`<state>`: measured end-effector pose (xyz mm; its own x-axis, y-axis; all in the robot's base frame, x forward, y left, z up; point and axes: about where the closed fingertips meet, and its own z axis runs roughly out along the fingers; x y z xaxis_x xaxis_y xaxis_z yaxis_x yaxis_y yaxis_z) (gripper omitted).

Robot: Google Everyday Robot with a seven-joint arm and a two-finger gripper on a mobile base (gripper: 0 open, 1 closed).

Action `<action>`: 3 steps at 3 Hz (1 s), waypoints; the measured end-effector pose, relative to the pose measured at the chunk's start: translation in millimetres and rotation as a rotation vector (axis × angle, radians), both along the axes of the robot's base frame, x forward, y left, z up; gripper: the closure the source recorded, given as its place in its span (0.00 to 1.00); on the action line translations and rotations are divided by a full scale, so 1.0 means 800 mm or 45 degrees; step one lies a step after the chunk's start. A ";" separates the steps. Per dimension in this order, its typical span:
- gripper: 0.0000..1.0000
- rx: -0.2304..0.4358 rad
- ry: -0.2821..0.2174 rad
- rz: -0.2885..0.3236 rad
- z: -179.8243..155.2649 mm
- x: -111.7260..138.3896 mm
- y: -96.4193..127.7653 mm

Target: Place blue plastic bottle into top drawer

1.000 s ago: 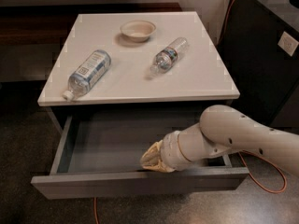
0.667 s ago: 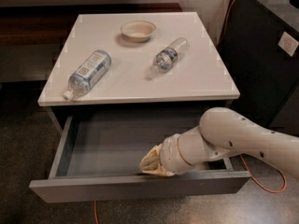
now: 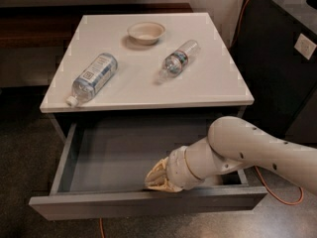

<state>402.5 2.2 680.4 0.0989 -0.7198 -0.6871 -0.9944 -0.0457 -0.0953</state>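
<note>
Camera view: I see the top drawer (image 3: 148,205) pulled open, showing its grey interior. The gripper (image 3: 161,178) sits low inside it, against the front wall; it is closed. The blue plastic bottle (image 3: 94,77) lies on its side on the left of the tabletop (image 3: 143,86), cap near the front-left edge. A smaller bottle (image 3: 178,61) and a bowl (image 3: 146,32) lie farther back.
</note>
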 end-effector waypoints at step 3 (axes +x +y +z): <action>1.00 0.031 0.030 -0.010 0.006 -0.029 0.011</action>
<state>379.3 10.7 685.6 0.0770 -0.7033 -0.7067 -0.9967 -0.0360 -0.0728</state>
